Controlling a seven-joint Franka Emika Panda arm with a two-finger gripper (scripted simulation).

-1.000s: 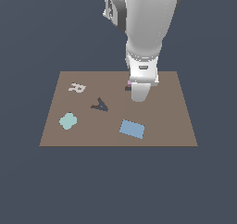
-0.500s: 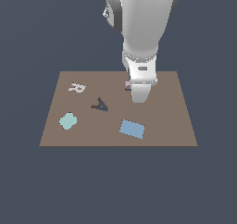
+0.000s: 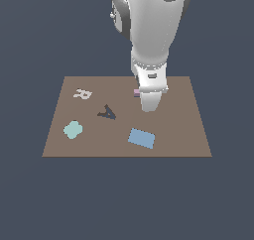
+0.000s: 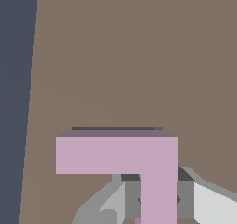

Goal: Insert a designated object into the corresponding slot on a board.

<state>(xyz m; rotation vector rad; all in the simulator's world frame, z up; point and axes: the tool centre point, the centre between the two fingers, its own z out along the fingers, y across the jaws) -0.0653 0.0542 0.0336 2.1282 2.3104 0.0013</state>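
Observation:
The pale pink L-shaped block (image 4: 115,154) fills the lower part of the wrist view. My gripper (image 4: 159,201) is shut on its short leg, with a grey finger (image 4: 130,196) on either side. In the exterior view only a corner of the block (image 3: 136,92) peeks out beside the gripper (image 3: 149,105), low over the back middle of the brown board (image 3: 178,130). A thin dark strip (image 4: 115,127) along the block's far edge is all that shows of the slot. The rest is hidden under the block.
On the board lie a white R shape (image 3: 82,93), a dark A shape (image 3: 107,112), a teal rounded blob (image 3: 73,130) and a blue rectangle (image 3: 141,138). The board's edge and dark floor (image 4: 16,102) show in the wrist view.
The arm's upper links have shifted slightly. The gripper and the pink block stay at nearly the same spot over the board.

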